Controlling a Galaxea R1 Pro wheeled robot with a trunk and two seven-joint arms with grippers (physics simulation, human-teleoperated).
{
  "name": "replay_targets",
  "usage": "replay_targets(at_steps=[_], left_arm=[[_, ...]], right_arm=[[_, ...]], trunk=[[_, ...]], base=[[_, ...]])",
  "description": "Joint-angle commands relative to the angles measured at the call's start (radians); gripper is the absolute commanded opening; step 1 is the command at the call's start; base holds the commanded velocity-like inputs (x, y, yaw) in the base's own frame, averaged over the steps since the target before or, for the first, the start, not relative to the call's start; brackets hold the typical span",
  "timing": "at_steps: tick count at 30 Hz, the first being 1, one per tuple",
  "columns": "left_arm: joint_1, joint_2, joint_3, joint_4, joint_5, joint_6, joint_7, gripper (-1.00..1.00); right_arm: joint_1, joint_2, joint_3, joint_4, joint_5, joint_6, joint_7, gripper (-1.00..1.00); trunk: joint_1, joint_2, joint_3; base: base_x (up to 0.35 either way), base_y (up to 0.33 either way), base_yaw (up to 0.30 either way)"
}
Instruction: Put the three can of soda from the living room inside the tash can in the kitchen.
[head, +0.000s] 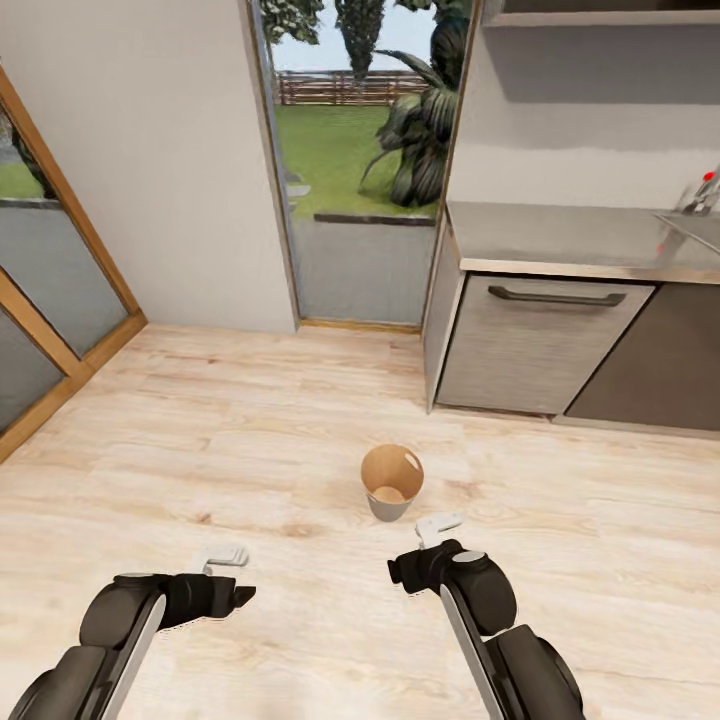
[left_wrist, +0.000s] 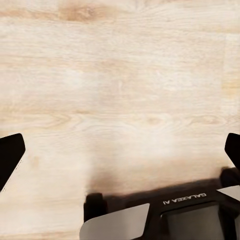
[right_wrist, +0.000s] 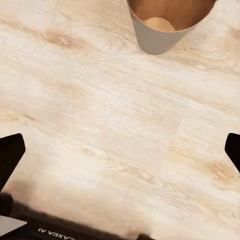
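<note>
Tash can (head: 391, 482) just beyond my right end effector (head: 437, 524): light, rigid, tippable, best gripped by its rim. Both my end effectors, left (head: 226, 556) included, gape empty.

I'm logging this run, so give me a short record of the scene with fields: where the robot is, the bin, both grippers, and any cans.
place: wood floor beside a steel counter and a glass door
bin: copper-brown bin upright on the floor, ahead of the right gripper
bin contents: no can visible inside
left gripper: open, empty, over bare floor
right gripper: open, empty, near the bin
cans: none visible
</note>
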Motion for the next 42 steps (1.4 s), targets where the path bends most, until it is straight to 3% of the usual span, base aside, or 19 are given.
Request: replay_targets(at_steps=[1, 32, 42], left_arm=[[0.000, 0.000, 0.000, 0.001, 0.000, 0.000, 0.000, 1.00], [0.000, 0.000, -0.001, 0.021, 0.002, 0.000, 0.000, 1.00], [0.000, 0.001, 0.000, 0.024, 0.010, 0.000, -0.001, 1.00]], right_arm=[[0.000, 0.000, 0.000, 0.000, 0.000, 0.000, 0.000, 1.00], [0.000, 0.004, 0.003, 0.000, -0.005, 0.000, 0.000, 1.00], [0.000, 0.002, 0.044, 0.000, -0.004, 0.000, -0.002, 1.00]], trunk=[[0.000, 0.000, 0.000], [0.000, 0.000, 0.028], [0.000, 0.000, 0.038]], base=[[0.322, 0.054, 0.004], [0.319, 0.024, -0.038], [0.263, 0.232, 0.000]])
